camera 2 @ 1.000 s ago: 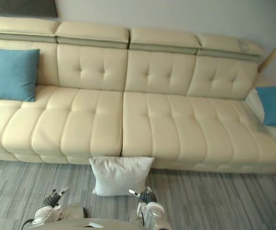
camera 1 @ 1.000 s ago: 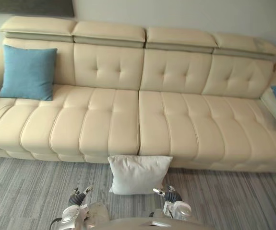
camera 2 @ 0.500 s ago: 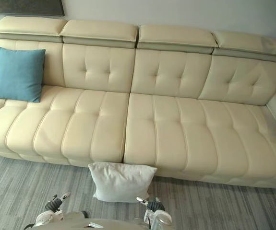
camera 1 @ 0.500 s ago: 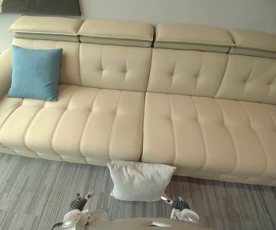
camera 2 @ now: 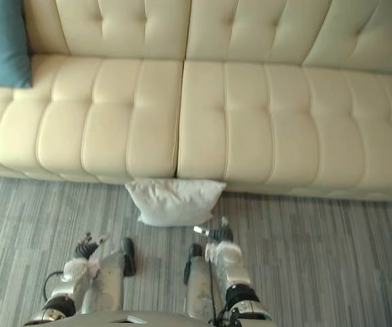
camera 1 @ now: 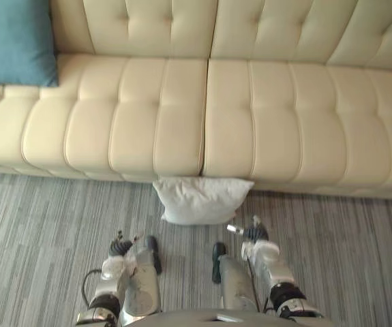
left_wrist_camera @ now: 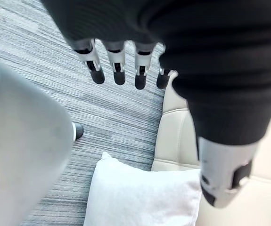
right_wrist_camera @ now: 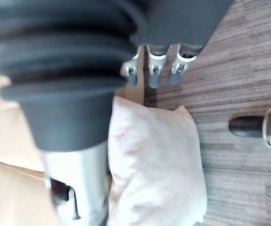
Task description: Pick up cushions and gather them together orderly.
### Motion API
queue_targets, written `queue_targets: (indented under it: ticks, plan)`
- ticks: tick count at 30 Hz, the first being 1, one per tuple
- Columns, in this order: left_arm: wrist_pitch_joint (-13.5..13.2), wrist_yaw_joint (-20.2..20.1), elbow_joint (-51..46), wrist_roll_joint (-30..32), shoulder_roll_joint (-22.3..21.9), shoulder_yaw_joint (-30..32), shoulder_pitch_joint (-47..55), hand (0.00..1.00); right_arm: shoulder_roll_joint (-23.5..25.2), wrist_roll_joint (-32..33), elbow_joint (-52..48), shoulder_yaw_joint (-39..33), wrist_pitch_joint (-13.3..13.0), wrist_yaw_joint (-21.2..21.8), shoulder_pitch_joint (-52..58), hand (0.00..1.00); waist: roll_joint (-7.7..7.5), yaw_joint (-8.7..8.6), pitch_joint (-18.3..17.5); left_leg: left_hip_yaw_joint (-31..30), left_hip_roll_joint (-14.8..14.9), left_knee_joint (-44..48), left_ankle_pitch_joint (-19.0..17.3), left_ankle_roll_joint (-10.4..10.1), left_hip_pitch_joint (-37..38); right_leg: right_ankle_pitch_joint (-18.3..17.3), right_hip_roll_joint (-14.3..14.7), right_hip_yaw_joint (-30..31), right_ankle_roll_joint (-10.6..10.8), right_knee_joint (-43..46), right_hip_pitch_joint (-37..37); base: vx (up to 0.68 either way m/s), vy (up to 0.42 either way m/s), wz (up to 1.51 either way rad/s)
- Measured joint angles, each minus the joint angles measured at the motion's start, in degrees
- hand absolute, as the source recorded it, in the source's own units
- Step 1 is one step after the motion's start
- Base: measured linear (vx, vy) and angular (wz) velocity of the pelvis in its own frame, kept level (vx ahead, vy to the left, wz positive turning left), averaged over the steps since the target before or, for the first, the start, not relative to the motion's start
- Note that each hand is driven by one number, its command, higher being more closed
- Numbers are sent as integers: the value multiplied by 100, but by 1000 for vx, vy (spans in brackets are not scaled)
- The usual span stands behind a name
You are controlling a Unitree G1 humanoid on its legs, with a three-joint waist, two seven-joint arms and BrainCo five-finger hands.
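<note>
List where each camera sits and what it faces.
Left eye view: head, looking down at cream sofa, white cushion on carpet; left hand, right hand low.
Right eye view: same scene, slightly offset.
Left wrist view: along open left hand toward white cushion.
Right wrist view: along open right hand, same cushion.
Shared: white cushion against sofa front.

The left hand [left_wrist_camera: 118, 59], fingers straight, hangs over the carpet, short of a white cushion [left_wrist_camera: 140, 197] seemingly touching the cream sofa [left_wrist_camera: 170, 141].

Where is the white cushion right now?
The white cushion lies on the grey carpet against the sofa front, below its centre seam, just ahead of the left hand and right hand in the eye views.
</note>
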Motion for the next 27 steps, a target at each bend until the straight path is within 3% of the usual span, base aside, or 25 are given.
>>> queue_targets:
  ticks: [4,6,11,19,20,22,23,27]
  plan:
    - [0,127,-24,-108,144,391,-774,0,-36,10,29,-281,27,-258,-842,0,36,-34,356,0,190,400,20,33,-910,178,133,132,-25,249,-904,-125,3,-19]
    - [0,231,-26,-225,148,582,-1233,0,-194,12,64,-267,40,-388,-1327,0,46,-55,449,-12,202,566,112,147,-1445,191,135,139,-26,491,-1464,-91,-7,0]
    - [0,351,-68,-448,382,788,-2353,0,-512,45,93,-253,107,-629,-2834,0,66,-91,899,-138,251,958,219,165,-2424,195,137,139,-16,1062,-2464,-54,-8,6]
    - [10,459,-291,-434,503,620,-3594,0,-563,42,380,-8,137,-899,-4427,0,66,-121,997,-233,202,1132,425,240,-3512,165,87,124,-25,1560,-3652,-38,-23,13]
    - [11,480,-316,-420,520,499,-3825,0,-575,42,508,9,155,-964,-4700,100,88,-155,1033,-274,177,1112,488,254,-3684,153,64,109,-7,1608,-3827,-43,-9,18]
    - [14,495,-409,-389,517,401,-3954,0,-578,40,499,24,154,-1015,-4824,100,85,-200,1037,-299,139,1071,514,229,-3824,154,30,93,-7,1651,-3979,-26,-4,18]
    - [16,514,-499,-293,511,221,-4109,100,-608,33,489,96,155,-1124,-4956,100,87,-204,1048,-307,136,1042,585,234,-3949,156,27,82,-8,1684,-4121,-16,-6,14]
    - [19,775,-590,81,428,-44,-4485,100,-572,-195,267,288,171,-1408,-5130,100,87,-220,1053,-328,144,1037,658,219,-4173,155,40,75,-9,1775,-4393,-7,-11,5]
